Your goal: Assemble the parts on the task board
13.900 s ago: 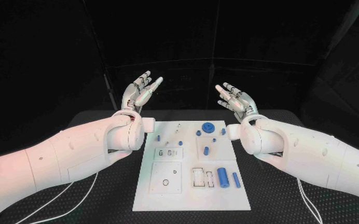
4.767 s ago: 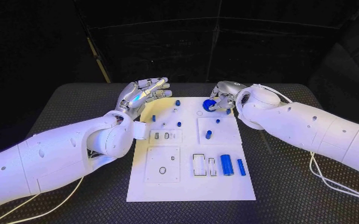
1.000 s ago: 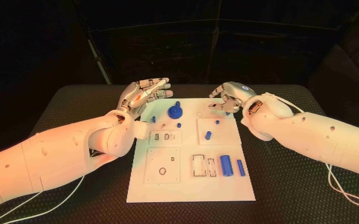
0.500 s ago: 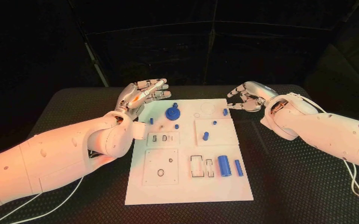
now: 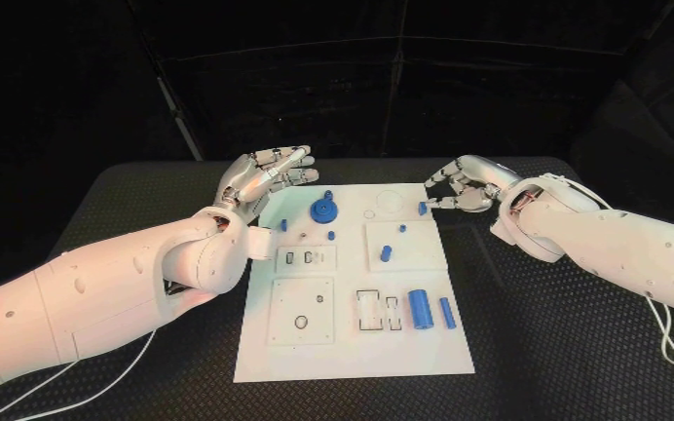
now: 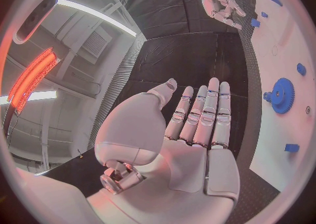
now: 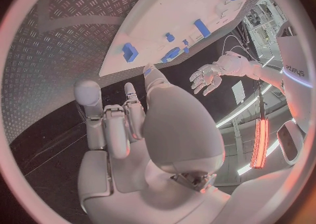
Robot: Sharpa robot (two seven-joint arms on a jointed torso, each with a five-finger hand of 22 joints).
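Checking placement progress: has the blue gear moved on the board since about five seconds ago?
Yes. The blue gear went from the task board's far right area to its far left.

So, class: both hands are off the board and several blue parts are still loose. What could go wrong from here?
1. The right hand hangs beside the board's far right edge, close to a small peg; reaching in, it could knock it.
2. The gear sits near the left hand, which might brush it.
3. The cylinder and bar lie side by side; gripping one may shift the other.
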